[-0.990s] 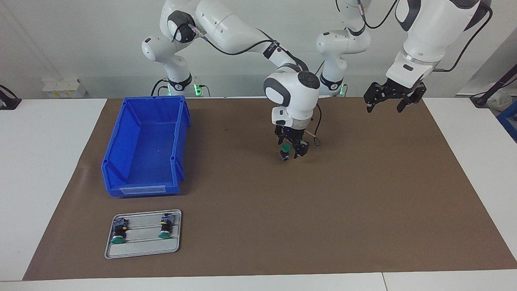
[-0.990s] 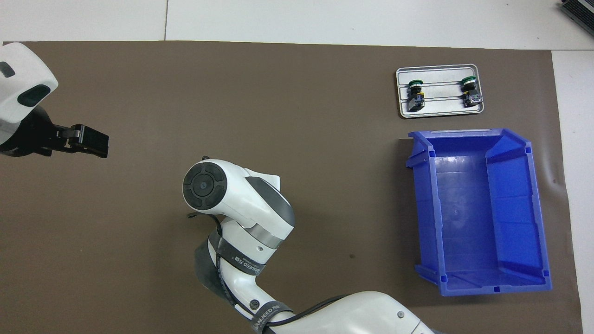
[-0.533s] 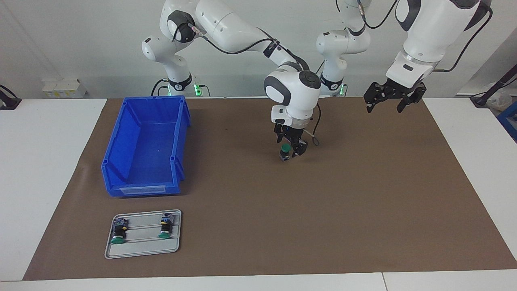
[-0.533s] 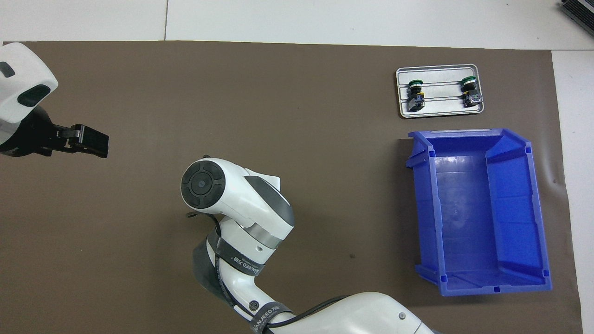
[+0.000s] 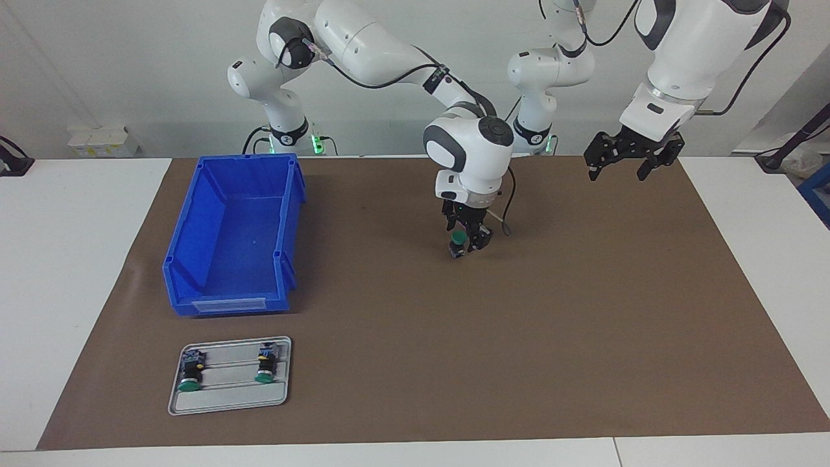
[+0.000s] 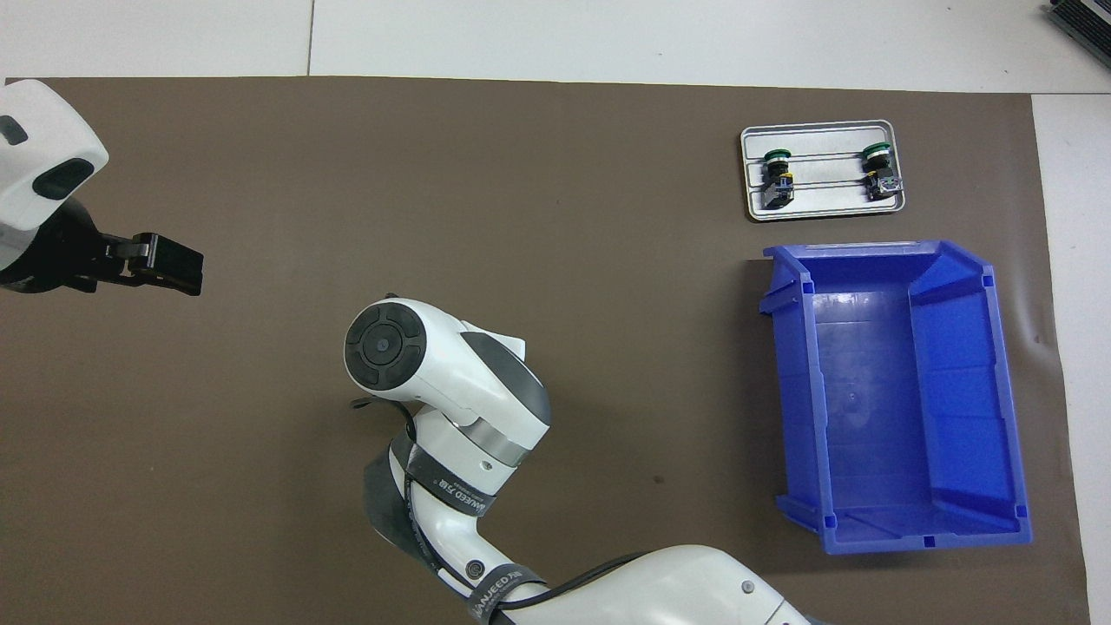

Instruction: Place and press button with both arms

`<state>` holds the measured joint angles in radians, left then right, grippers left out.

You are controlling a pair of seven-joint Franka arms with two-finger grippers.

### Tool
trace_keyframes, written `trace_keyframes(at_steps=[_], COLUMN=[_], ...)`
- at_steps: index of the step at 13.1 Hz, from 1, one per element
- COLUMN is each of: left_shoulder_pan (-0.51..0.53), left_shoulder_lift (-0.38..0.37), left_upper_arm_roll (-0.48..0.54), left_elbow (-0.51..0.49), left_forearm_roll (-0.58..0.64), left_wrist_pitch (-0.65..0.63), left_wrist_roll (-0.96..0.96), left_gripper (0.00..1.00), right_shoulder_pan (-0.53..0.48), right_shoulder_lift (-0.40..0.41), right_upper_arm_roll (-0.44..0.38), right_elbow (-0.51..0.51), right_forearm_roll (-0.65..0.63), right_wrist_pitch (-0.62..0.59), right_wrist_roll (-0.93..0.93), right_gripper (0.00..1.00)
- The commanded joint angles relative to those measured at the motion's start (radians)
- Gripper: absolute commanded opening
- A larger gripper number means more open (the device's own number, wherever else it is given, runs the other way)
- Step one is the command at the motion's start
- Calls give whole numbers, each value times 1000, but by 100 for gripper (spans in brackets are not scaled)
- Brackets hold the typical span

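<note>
Facing view: the small push-button with a round green cap and black cylindrical body stands upright on the brown mat, cap up, long axis vertical, near the table's middle. The right gripper hangs over it, black fingers straddling the cap; whether they pinch it I cannot tell. Overhead, the right arm's glossy white wrist hides both. The left gripper hovers with jaws spread wide, holding nothing, over the mat's edge toward the left arm's end.

Two buttons lie on a grey tray just beside the blue bin, farther from the robots.
</note>
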<state>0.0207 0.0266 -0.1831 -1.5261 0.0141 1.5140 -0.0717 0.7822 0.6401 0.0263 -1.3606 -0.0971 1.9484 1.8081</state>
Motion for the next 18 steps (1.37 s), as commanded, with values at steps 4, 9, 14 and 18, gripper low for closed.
trace_keyframes(at_steps=[4, 9, 14, 18], left_shoulder_pan=[12, 12, 12, 12], left_shoulder_lift=[-33, -33, -33, -33], left_upper_arm_roll=[-6, -6, -6, -6], left_elbow=[-36, -36, -36, -36], left_forearm_roll=[7, 7, 7, 7], left_wrist_pitch=[-1, -1, -1, -1], left_wrist_roll=[3, 3, 3, 3], left_gripper=[100, 100, 100, 100], right_shoulder_pan=[-6, -46, -135, -242], right_shoulder_lift=[-13, -62, -204, -344], right_upper_arm_roll=[-2, -3, 1, 0], right_elbow=[-28, -18, -46, -158], right_forearm_roll=[14, 17, 19, 20], right_wrist_pitch=[23, 30, -44, -113], right_wrist_roll=[31, 24, -111, -376], right_gripper=[39, 0, 0, 0])
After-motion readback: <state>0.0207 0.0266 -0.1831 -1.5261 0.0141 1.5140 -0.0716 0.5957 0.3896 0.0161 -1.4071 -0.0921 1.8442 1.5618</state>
